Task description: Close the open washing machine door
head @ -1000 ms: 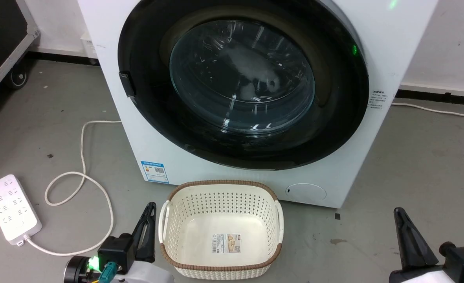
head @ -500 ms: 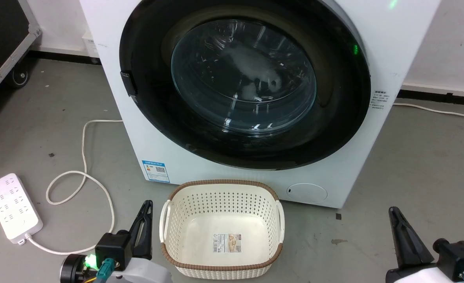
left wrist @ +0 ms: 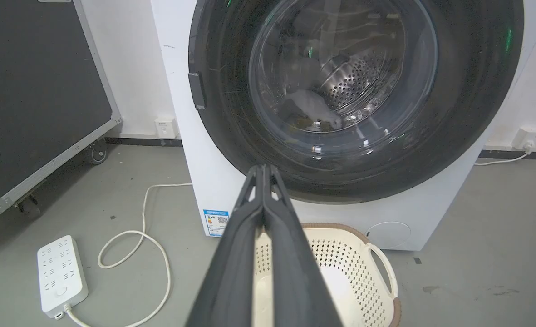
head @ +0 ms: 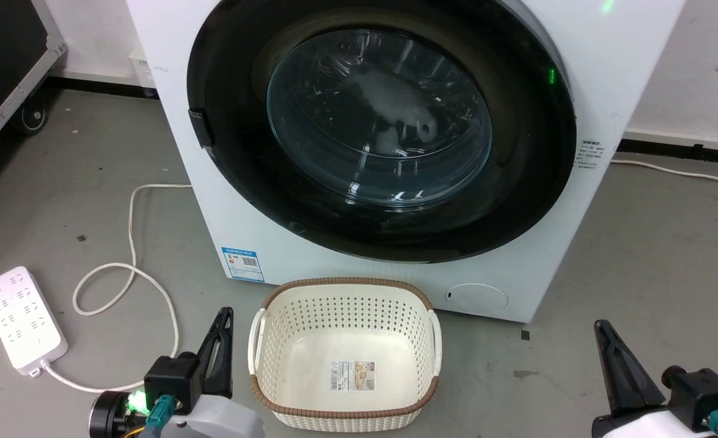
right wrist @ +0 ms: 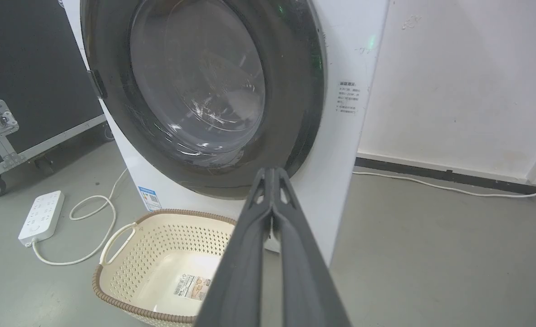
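Left claw (head: 224,314), seemingly well below door (head: 380,115)

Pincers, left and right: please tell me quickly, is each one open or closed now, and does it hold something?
Left pincer: closed, holding nothing.
Right pincer: closed, holding nothing.

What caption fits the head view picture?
Big white washing machine, its round black-framed glass door looking shut, cream perforated basket in front.
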Available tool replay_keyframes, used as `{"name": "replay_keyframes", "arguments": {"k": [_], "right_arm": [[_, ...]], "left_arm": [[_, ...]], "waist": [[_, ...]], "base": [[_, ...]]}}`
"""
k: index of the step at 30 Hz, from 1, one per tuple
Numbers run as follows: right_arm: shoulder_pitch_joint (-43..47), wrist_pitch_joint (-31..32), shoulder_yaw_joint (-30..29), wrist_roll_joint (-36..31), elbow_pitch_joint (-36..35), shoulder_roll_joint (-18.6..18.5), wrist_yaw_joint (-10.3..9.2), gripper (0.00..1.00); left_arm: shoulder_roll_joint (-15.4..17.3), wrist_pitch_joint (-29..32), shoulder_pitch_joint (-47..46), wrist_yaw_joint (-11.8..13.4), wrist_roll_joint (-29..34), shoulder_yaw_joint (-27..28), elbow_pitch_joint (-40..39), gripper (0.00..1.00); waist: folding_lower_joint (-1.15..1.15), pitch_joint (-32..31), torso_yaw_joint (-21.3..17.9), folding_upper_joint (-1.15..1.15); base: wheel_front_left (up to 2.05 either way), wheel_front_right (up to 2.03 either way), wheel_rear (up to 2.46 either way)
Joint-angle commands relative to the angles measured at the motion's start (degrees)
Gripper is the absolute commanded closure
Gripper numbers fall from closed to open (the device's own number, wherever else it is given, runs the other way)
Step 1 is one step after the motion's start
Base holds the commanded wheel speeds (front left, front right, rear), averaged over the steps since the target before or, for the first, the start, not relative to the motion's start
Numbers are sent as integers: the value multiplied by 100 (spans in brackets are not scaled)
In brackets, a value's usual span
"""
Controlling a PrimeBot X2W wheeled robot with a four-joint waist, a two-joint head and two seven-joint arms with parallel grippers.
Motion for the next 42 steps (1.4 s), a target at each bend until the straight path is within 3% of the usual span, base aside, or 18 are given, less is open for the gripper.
{"name": "replay_keyframes", "arguments": {"k": [1,42], "right_arm": [[-110,38,17,-44,-52,11,-2,100],[-269,530,216,-233,-165,21,-4,100]], "left_arm": [[-24,39,31,5,51,33,-41,100],[-73,530,58,10,212,244,-372,100]], "waist": [[0,1,3,0],[0,19,71,0]], "base": [[0,0,0],[0,0,0]]}}
